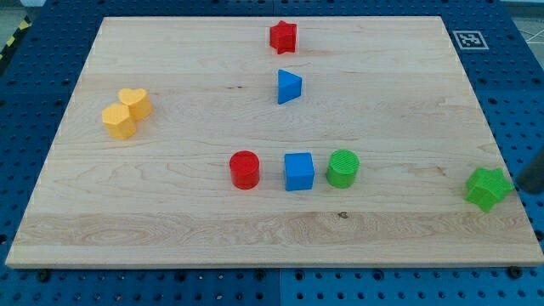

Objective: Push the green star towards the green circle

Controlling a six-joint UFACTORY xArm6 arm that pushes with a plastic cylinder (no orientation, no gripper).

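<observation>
Wooden board. Green star near right edge, well right of green circle; blue cube and red cylinder beside the circle. My tip blurred, just right of star; contact unclear; holds nothing.

Wooden board with coloured blocks

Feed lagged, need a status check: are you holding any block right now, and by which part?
Nothing is held; my gripper is empty. My tip sits at the view's right edge, just right of the green star; contact cannot be told.
</observation>
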